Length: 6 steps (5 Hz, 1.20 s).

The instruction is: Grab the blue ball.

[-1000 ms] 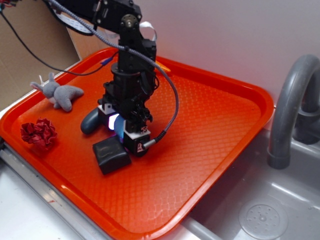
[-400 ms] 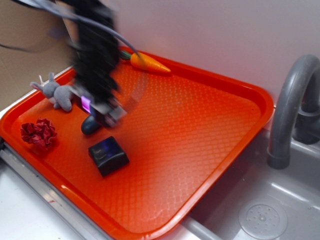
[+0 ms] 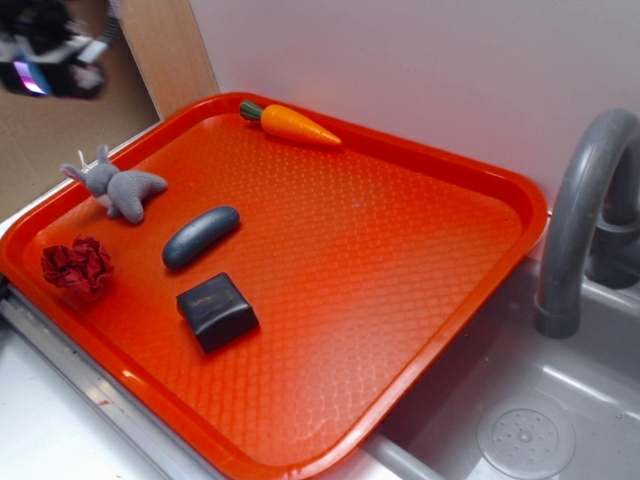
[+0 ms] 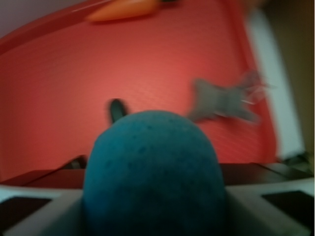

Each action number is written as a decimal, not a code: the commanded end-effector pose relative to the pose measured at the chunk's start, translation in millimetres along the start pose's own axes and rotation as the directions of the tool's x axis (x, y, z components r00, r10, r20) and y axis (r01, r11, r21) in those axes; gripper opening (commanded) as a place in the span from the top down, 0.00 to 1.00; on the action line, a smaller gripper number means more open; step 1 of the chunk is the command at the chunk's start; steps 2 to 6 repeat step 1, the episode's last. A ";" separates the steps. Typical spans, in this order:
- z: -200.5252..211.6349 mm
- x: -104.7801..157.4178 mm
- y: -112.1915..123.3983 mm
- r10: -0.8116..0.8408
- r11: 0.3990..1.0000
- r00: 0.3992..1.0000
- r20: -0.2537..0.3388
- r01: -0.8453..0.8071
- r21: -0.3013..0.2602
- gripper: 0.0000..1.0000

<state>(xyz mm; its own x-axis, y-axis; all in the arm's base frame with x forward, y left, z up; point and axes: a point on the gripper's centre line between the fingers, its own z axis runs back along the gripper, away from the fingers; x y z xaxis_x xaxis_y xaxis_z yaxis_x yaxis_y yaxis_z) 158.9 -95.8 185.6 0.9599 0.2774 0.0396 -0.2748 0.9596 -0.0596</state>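
Gripper (image 3: 45, 70) raised clear of the orange tray (image 3: 430, 260), jaws clenched on the blue ball (image 4: 153, 172), which fills the wrist view; grab judged complete.

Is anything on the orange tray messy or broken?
Nothing looks broken or spilled. The carrot, grey bunny, red crumpled thing, dark capsule and black block lie apart on the tray. The blue ball sits in the gripper, lifted away.

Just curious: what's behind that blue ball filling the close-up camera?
Behind the round blue ball lie the orange plastic tray, a grey plush toy and an orange carrot. The tray directly behind it is hidden.
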 end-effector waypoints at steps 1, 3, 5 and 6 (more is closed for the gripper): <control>35.9 -25.2 36.0 0.090 0.995 0.979 0.181 -0.080 -0.058 1.00; 35.9 -25.2 36.0 0.090 0.995 0.979 0.181 -0.080 -0.058 1.00; 35.9 -25.2 36.0 0.090 0.995 0.979 0.181 -0.080 -0.058 1.00; 35.9 -25.2 36.0 0.090 0.995 0.979 0.181 -0.080 -0.058 1.00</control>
